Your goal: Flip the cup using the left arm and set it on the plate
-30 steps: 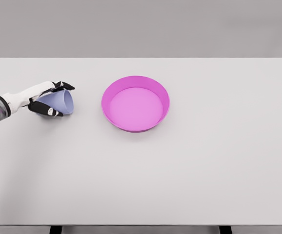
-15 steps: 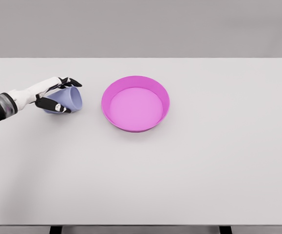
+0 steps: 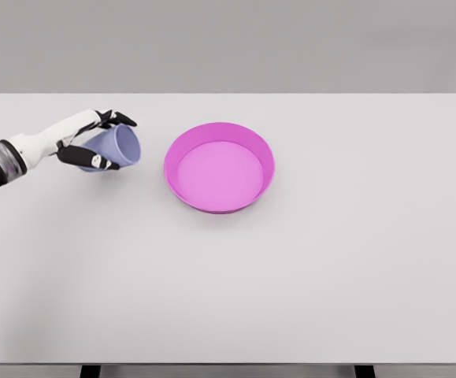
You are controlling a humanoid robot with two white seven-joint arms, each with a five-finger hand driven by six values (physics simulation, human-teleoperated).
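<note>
head view: left hand [image 3: 86, 142] grips the cup [image 3: 116, 146] on its side, mouth toward the plate [image 3: 219, 167]; turning upright and placing remain

1. The left hand [image 3: 86, 142] grips the cup [image 3: 115, 147], tilted, near the table's [image 3: 330, 260] left edge.
2. An open strip of table separates cup and plate [image 3: 219, 167].
3. The plate's raised rim is the only obstacle.

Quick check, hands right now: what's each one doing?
Left hand: closed on the lavender cup, cup on its side, left of the pink plate.
Right hand: not in view.
</note>
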